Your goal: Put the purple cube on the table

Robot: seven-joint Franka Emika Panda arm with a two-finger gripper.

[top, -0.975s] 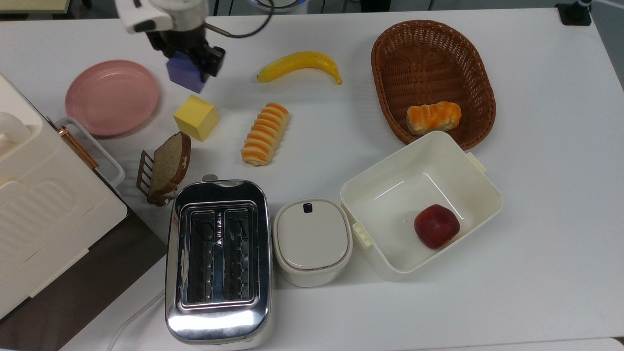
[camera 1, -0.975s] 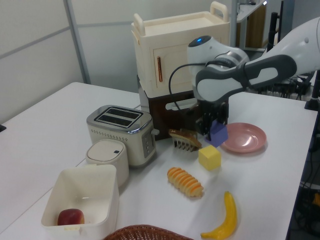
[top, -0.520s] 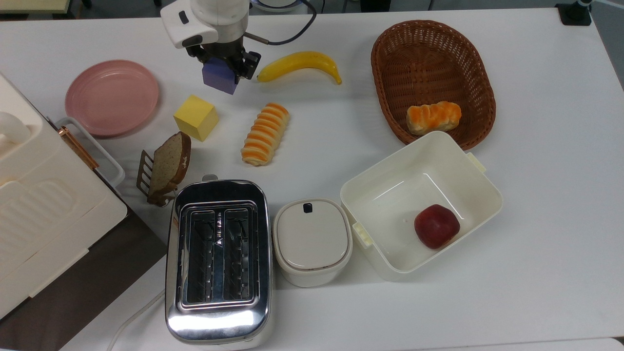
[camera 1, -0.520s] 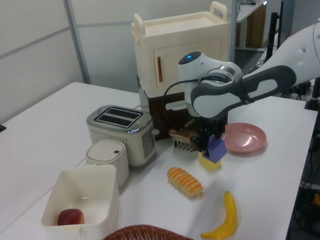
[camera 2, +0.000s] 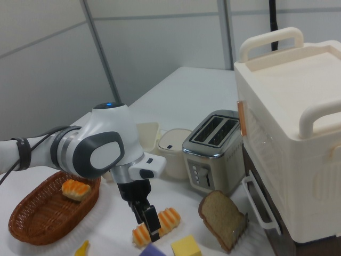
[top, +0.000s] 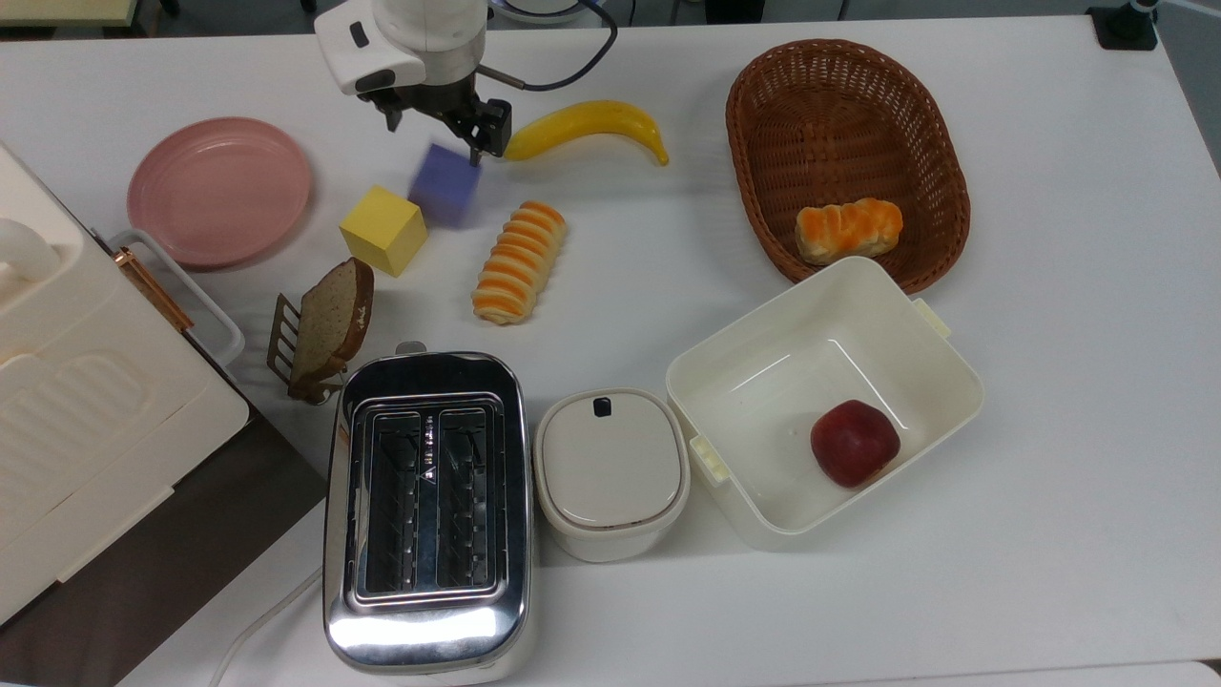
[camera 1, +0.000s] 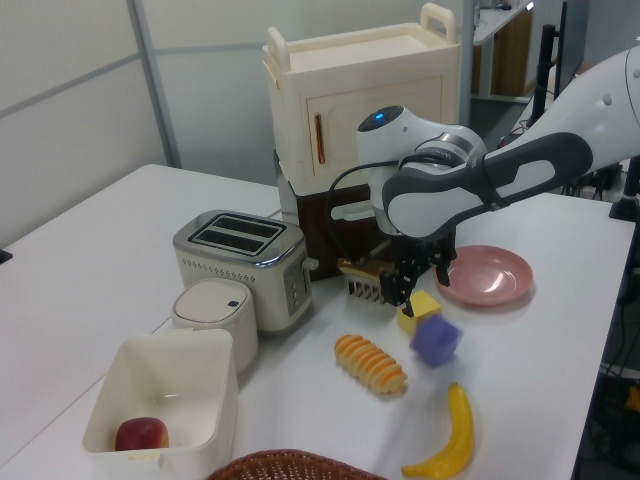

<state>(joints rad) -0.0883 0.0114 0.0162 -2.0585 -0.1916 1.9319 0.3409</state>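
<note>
worktop (top: 1049, 477): white, broad; bare stretches along the top view's right and bottom edges, and a smaller bare strip between the banana (top: 584, 128) and the striped bread roll (top: 519, 260). crowded on the top view's left: pink plate (top: 219, 190), yellow cube (top: 383, 229), bread slice on a rack (top: 329, 324), toaster (top: 427, 510), lidded white pot (top: 610, 471), cream cabinet (top: 86, 401) at the far left edge. wicker basket (top: 844, 143) with a roll in it, and an open white box (top: 825, 401) holding a red apple (top: 854, 443), towards the top view's right. claw (top: 441, 129): fingers spread apart, nothing held between them, poised above the worktop near the banana's blunt end. purple cube (top: 444, 184): matte blue-violet, plain faces, blurred and tilted; sits just below the claw's fingers, apart from them, between the yellow cube and the striped bread roll; in the left view (camera 1: 435, 340) it appears just beside the yellow cube, possibly not quite settled on the worktop, though contact cannot be told.
</note>
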